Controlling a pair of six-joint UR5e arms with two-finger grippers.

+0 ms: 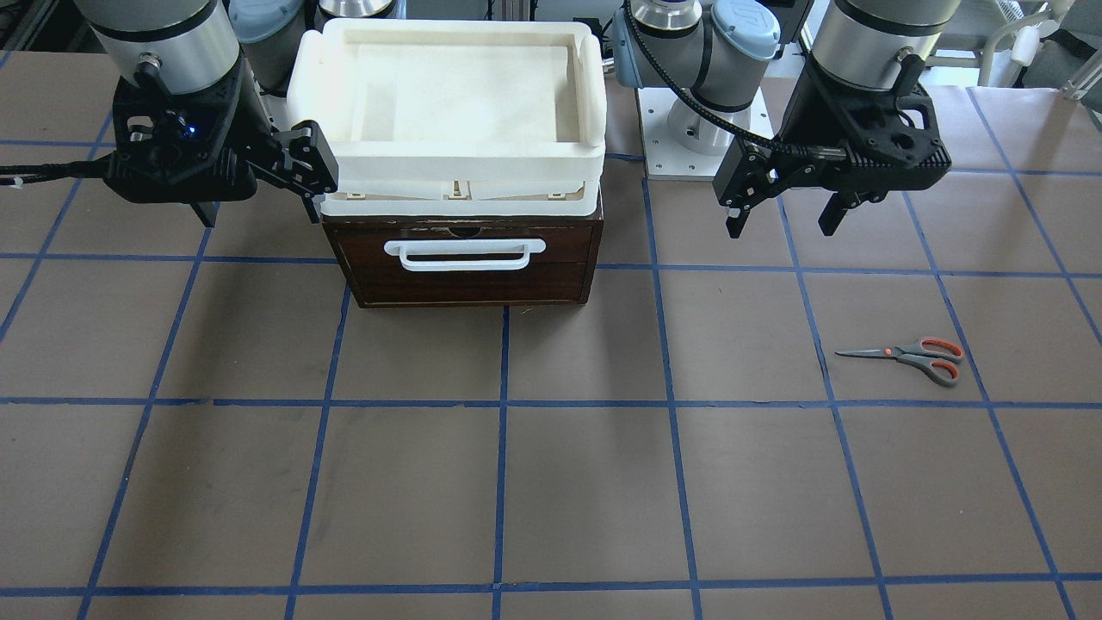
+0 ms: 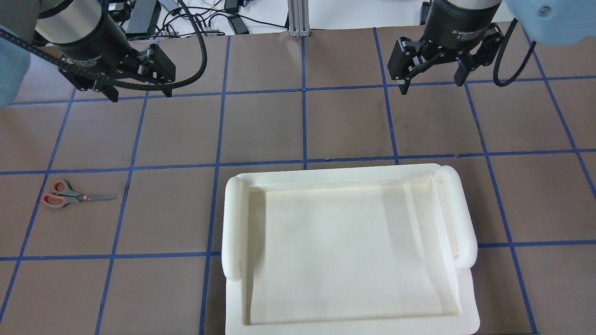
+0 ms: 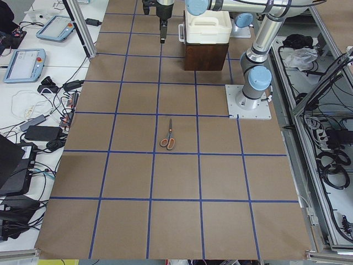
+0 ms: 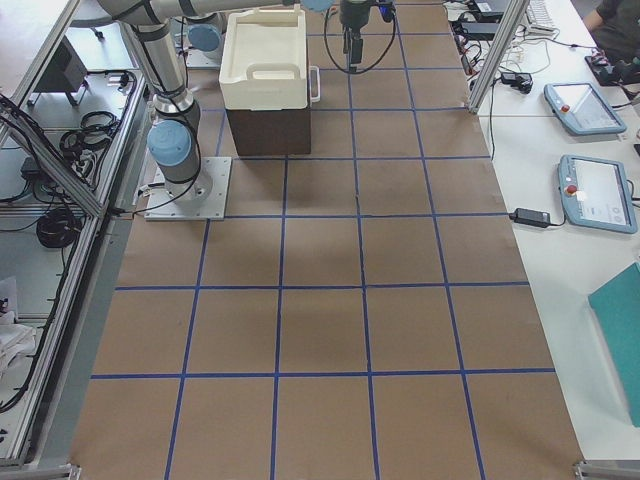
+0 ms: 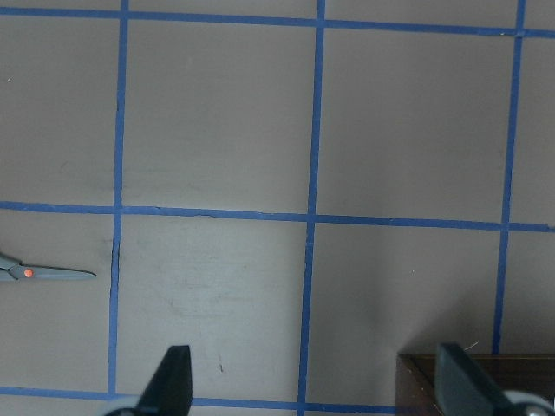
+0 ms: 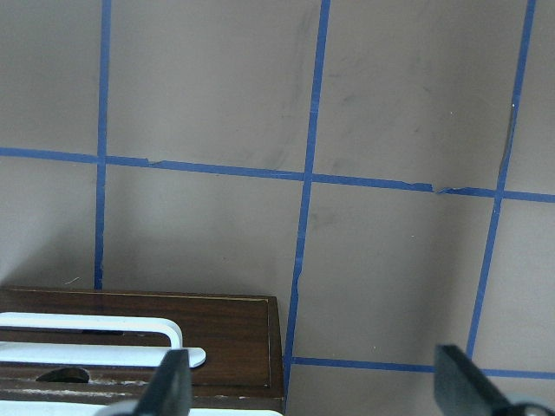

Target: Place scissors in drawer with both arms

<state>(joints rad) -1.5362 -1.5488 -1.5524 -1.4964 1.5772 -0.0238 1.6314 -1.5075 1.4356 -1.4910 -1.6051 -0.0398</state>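
Observation:
The scissors (image 1: 913, 357) lie flat on the brown table, grey handles with orange-red loops; they also show in the overhead view (image 2: 70, 197) and the left side view (image 3: 169, 136). Only their handle loops are cut off in the left wrist view. The dark wood drawer (image 1: 465, 263) is closed, with its white handle (image 1: 465, 252) facing away from the robot. My left gripper (image 1: 782, 226) is open and empty, hanging above the table between drawer and scissors. My right gripper (image 1: 263, 202) is open and empty, beside the cabinet's other side.
A cream-white plastic tray (image 1: 448, 172) sits on top of the cabinet and hides it from overhead (image 2: 233, 223). The left arm's base plate (image 1: 689, 138) stands behind the cabinet's side. Blue tape lines grid the table.

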